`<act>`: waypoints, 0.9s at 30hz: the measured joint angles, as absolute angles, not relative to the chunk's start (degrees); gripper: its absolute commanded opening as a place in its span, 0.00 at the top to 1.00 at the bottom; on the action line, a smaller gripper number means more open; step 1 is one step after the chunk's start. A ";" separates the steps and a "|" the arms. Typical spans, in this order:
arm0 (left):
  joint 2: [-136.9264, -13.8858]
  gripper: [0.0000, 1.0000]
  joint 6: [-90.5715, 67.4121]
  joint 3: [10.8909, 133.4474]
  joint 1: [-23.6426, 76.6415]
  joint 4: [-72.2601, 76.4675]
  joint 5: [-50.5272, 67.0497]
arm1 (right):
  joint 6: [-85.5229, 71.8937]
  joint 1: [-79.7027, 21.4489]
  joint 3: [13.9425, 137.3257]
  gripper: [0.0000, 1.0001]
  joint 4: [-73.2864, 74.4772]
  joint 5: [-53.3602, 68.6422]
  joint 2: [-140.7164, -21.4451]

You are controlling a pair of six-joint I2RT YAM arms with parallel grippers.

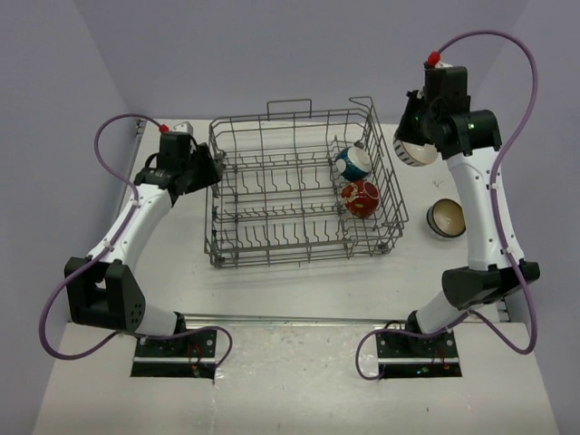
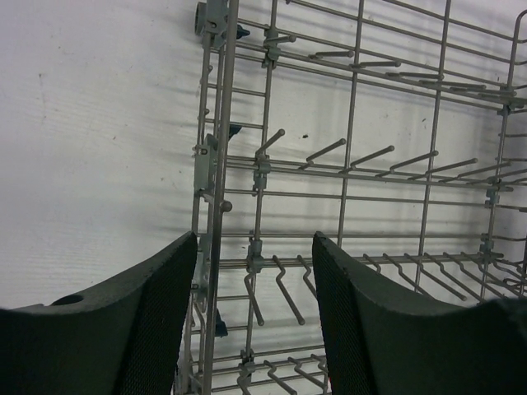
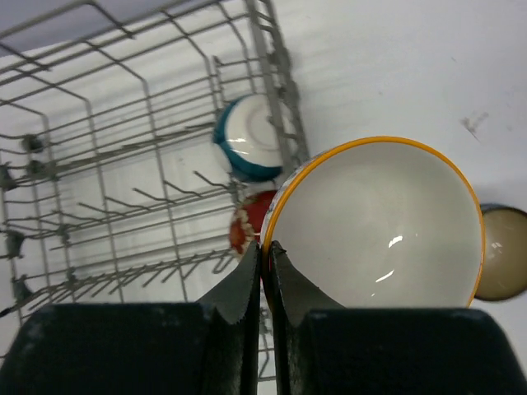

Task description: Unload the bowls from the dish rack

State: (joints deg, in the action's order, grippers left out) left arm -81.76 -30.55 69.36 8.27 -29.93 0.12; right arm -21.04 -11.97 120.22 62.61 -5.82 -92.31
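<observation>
So, I'm partway through the unloading: one bowl down, one in the air, two waiting.

I'm hanging the left claw (image 2: 254, 263) spread wide and empty, its fingers straddling the left side wire of the dish rack (image 1: 272, 195), whose left and middle rows are showing only bare tines. Toward the rack's right end, the teal-white bowl (image 1: 353, 163) and the red bowl (image 1: 361, 198) are leaning among the tines, near each other. I'm keeping the right claw (image 3: 266, 251) pinched nearly closed on the rim of the orange-rimmed bowl (image 3: 379, 222), holding it up just outside the rack's right wall. Farther right, the dark brown bowl (image 1: 446, 217) is sitting upright on the counter (image 1: 299, 290). I'm judging one bowl finished, one in transit and two left to fetch; I'm seeing no other bowl.
</observation>
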 measured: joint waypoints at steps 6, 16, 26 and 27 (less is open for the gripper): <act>-84.42 0.41 -30.87 70.00 8.29 -28.47 1.41 | -21.19 -4.47 109.01 1.00 62.70 -11.09 -87.99; -87.46 0.41 -30.87 70.30 8.34 -26.76 2.44 | -21.85 3.40 93.01 1.00 59.68 -14.20 -83.96; -87.92 0.40 -29.28 74.17 8.32 -27.53 1.10 | -22.28 7.40 87.00 1.00 55.13 -13.98 -85.19; -87.94 0.40 -29.08 74.85 8.32 -27.46 0.95 | -22.31 7.70 86.96 1.00 54.54 -14.00 -85.60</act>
State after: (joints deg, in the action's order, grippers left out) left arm -87.94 -29.08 74.85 8.32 -27.46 0.95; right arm -22.31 7.70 86.96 54.54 -14.00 -85.60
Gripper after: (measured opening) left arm 0.595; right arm 0.035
